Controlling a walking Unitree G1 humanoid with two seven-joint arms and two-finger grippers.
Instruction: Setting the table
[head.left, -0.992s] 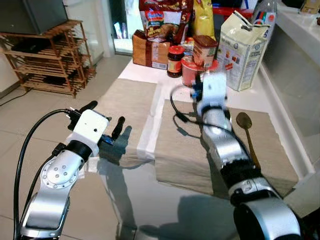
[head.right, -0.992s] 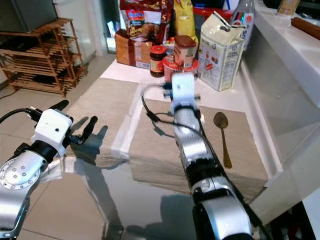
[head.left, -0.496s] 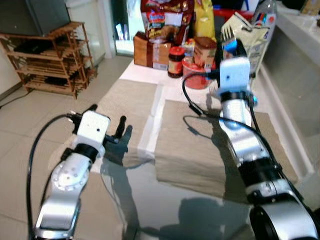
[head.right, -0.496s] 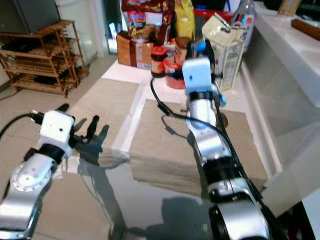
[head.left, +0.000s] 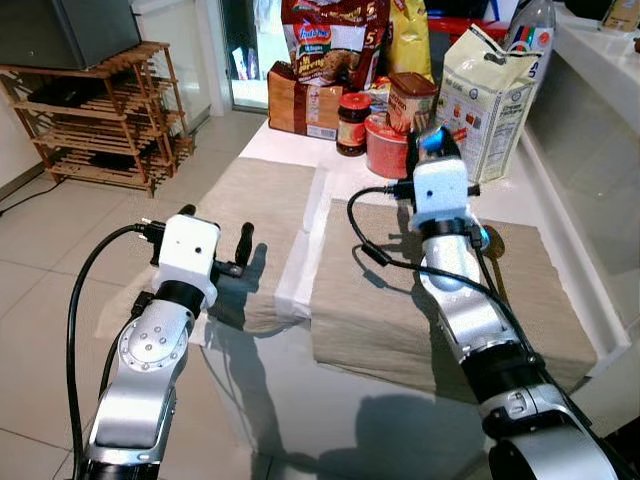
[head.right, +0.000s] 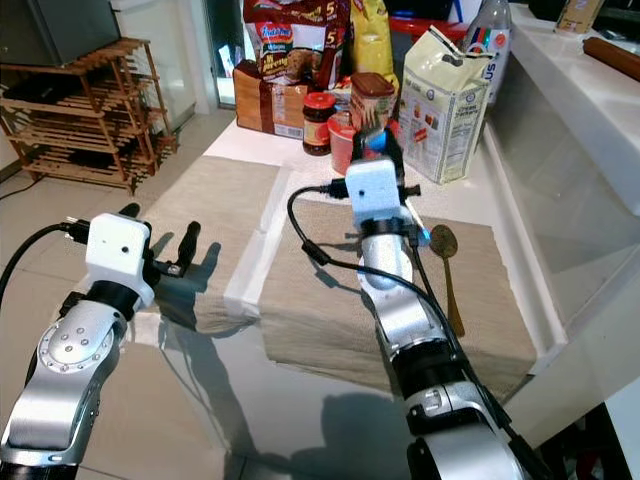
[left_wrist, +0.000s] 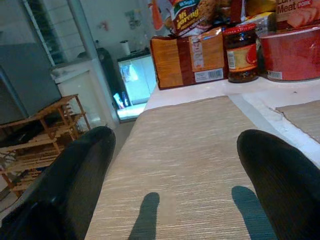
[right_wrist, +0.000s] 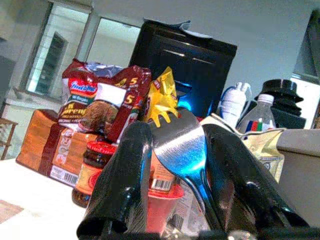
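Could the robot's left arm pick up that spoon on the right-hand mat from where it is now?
Probably not. The spoon lies on the far mat's outer side, and the right arm, its pincer holding a fork, stands between. The open left pincer hovers over the other mat.

White table (head.left: 330, 175), two woven placemats, groceries at far end.
Left placemat (head.left: 250, 205) beside right placemat (head.left: 390, 300); spoon (head.right: 447, 270) lies on the right placemat. Beyond that mat: red tub (head.left: 385, 150), jar (head.left: 351, 122), flour bag (head.left: 487, 100), brown box (head.left: 300, 105).
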